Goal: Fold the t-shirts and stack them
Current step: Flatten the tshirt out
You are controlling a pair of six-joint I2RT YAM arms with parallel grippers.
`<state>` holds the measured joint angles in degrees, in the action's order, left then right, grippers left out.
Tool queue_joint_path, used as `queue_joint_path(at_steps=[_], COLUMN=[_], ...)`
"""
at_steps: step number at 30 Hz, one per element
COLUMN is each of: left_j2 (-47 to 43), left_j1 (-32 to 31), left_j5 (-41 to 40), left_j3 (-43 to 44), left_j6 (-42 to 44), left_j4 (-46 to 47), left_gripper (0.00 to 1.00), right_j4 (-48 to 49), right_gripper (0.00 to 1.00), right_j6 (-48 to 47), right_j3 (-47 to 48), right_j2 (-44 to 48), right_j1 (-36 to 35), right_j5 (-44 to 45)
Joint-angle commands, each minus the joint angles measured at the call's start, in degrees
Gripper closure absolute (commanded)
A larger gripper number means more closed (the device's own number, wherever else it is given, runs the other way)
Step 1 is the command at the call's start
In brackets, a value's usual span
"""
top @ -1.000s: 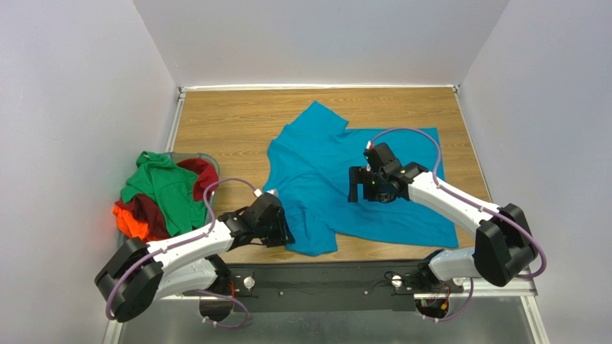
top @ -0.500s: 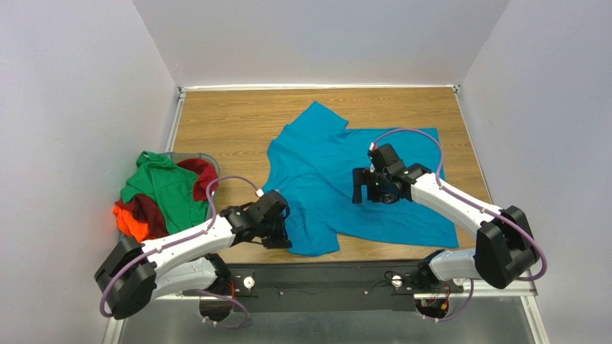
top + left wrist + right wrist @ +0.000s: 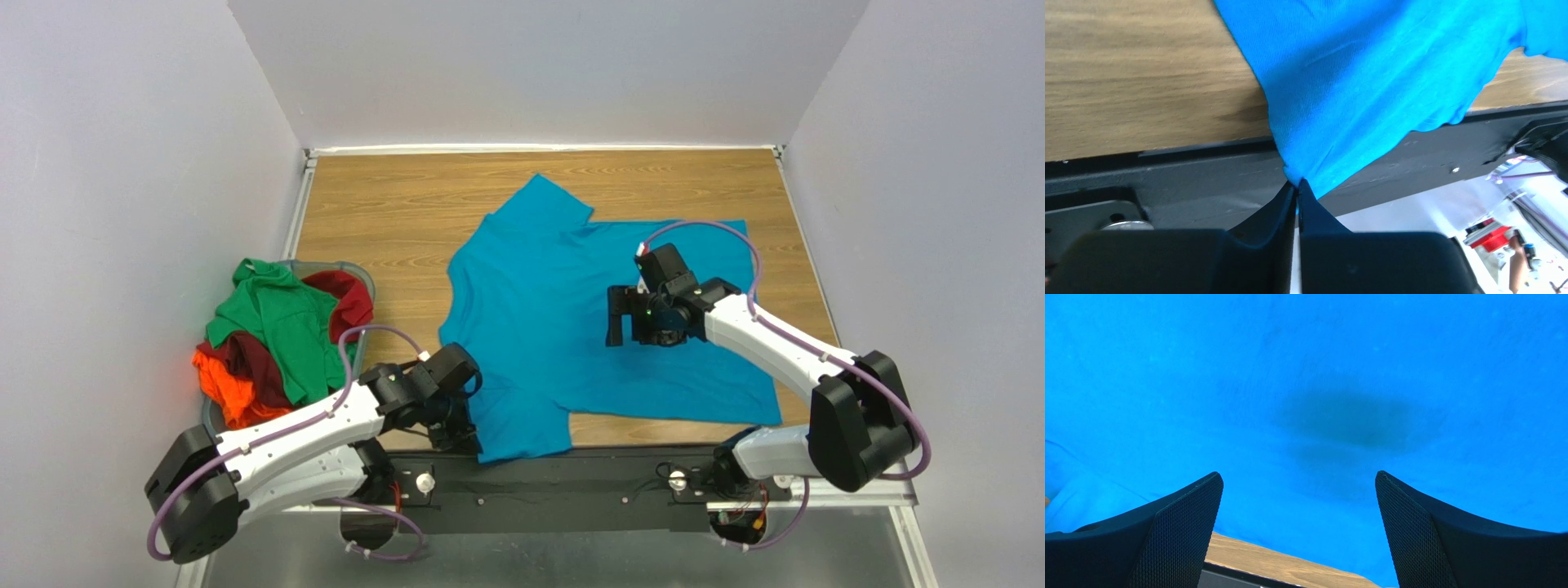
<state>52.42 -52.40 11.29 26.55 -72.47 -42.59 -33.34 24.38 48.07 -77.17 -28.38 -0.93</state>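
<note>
Teal-blue t-shirt [image 3: 540,306] (corner in left jaws)

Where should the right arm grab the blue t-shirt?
Probably the near right corner of the blue t-shirt, approached from the right. The cloth lies flat with free edges there, while the left fingers already pinch the near left end.

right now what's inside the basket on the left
The basket holds a heap: green shirt on top, dark red shirt and orange shirt showing beside it. Anything beneath them is covered.
</note>
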Motion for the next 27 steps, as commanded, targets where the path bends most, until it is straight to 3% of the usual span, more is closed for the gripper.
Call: queue_joint_path(at_steps=[1,3,6,7,9,16,20,25,27], left_j2=[0.1,1.0,3.5,5.1,7.6,18.1,24.3,33.5,37.2], left_j1=[-0.9,-1.3,-1.4,-1.3,-1.3,1.6,7.6,17.1,19.4], left_j5=[3.2,3.0,0.8,-0.6,-2.5,-18.9,-28.0,-23.5,-26.6], left_j3=[1.0,2.0,5.4,8.1,12.2,28.5,38.1,44.7,47.5], left_j6=[-1.4,-0.1,2.0,3.8,6.2,13.9,23.0,34.9,36.3], left_j4=[-2.5,-3.1,-4.0,-5.3,-7.4,-9.2,-2.0,13.6,15.1], left_gripper=[0.85,0.78,0.44,0.19,0.06,0.02,0.02,0.02,0.02], right_j4=[-0.9,-0.9,-0.9,-1.0,-1.0,-0.8,-0.6,0.8,1.5], right_gripper=[0.00,0.00,0.00,0.00,0.00,0.00,0.00,0.00,0.00], right_j6=[-0.7,-0.6,-0.1,0.0,0.5,2.0,3.0,2.3,1.8], right_j3=[-0.5,-0.5,-0.4,-0.4,-0.3,1.9,5.3,10.5,12.2], right_j2=[-0.8,-0.6,-0.4,-0.1,0.3,0.6,-1.0,-5.2,-7.3], right_j1=[0.6,0.7,0.8,0.9,1.0,3.7,10.1,20.4,22.5], right_j5=[-0.5,0.0,2.2,3.1,4.3,8.0,10.0,11.4,12.3])
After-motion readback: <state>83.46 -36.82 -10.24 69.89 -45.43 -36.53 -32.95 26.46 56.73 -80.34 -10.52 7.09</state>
